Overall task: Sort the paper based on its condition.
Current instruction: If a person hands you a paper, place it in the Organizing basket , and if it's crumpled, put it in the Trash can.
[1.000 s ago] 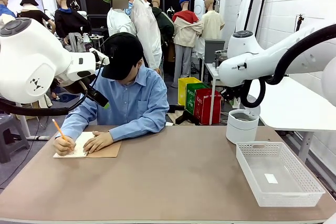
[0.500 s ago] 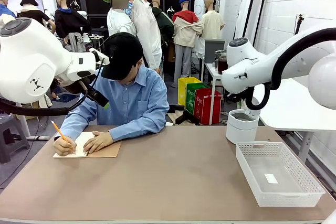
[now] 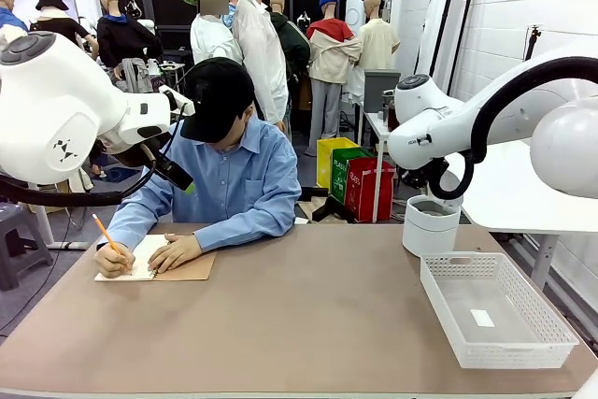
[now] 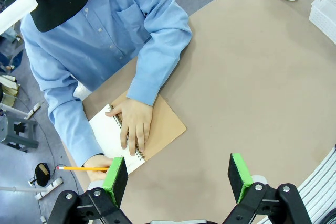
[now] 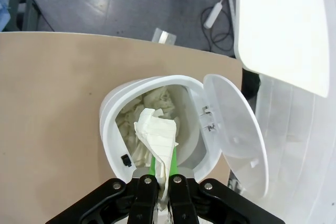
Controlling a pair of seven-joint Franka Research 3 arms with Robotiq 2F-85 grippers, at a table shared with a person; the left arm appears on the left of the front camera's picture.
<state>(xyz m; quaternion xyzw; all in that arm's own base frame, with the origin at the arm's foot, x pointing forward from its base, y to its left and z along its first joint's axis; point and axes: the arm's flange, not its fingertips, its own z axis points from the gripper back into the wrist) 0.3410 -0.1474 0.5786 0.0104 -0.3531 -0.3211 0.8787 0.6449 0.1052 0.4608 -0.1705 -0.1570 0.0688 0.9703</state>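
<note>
Item: right hand (image 5: 162, 167), clenched on 1 crumpled paper (image 5: 156, 129).
I see the wad hanging lengthwise straight above the open bin (image 5: 107, 129).

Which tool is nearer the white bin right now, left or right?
Right. The right tool hangs directly over the open bin, shut on a crumpled paper. The left tool hovers open above the table by the notebook, far across from the bin.
</note>
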